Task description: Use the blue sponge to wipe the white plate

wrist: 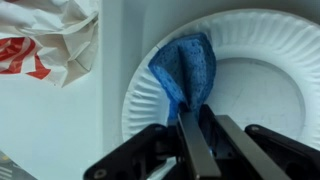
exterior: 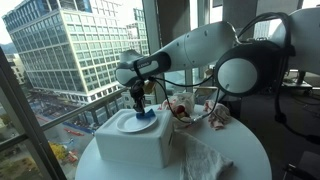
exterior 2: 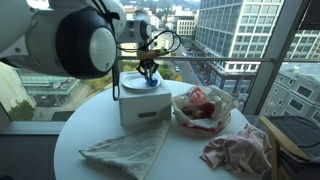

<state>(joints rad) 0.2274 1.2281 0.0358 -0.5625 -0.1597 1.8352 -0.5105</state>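
A white paper plate (wrist: 250, 80) lies on top of a white box (exterior: 140, 145); it shows in both exterior views (exterior: 128, 124) (exterior 2: 135, 85). My gripper (wrist: 195, 125) is shut on a blue sponge (wrist: 185, 70) that hangs down onto the left part of the plate. In the exterior views the gripper (exterior: 140, 103) (exterior 2: 149, 72) stands upright over the plate with the sponge (exterior: 146, 114) (exterior 2: 151, 82) touching it.
A crumpled white and red wrapper (wrist: 45, 45) (exterior 2: 200, 105) lies beside the box. A grey cloth (exterior 2: 125, 150) (exterior: 205, 160) and a pinkish cloth (exterior 2: 240, 150) lie on the round white table (exterior 2: 170, 160). Windows stand close behind.
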